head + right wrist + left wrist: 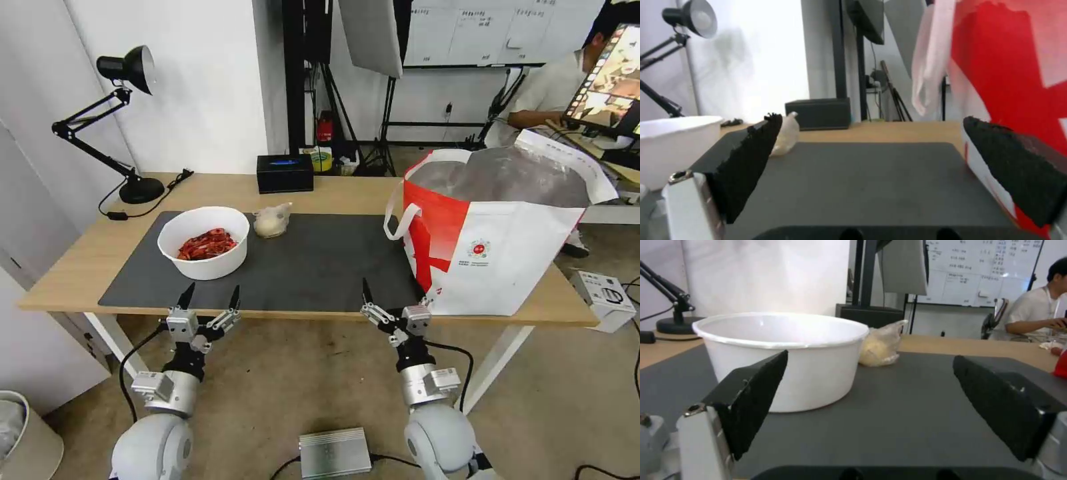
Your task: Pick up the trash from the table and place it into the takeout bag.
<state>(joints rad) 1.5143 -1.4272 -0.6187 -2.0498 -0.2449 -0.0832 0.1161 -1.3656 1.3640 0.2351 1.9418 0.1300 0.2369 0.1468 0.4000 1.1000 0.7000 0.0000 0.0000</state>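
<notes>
Two pieces of trash lie on the dark grey mat (313, 263) that covers the light-wood table (353, 193): a white bowl (203, 241) holding red shells (207, 244), and just beside it, toward the far edge, a small clear bag of whitish stuff (273, 221); the two are near but apart. At the table's right end stands the takeout bag (493, 233), white with a red side panel, its silver lining open to the top and a white loop handle (402, 220) hanging over the mat. The left gripper (209, 296) hovers at the near table edge, in front of the bowl, fingers spread and holding nothing; the right gripper (393, 301) hovers at the near edge just beside the takeout bag's red panel, fingers likewise spread wide and empty. A black desk lamp (113, 120) stands at the far left corner; a black rectangular box (285, 173) sits at the far edge behind the small bag.
</notes>
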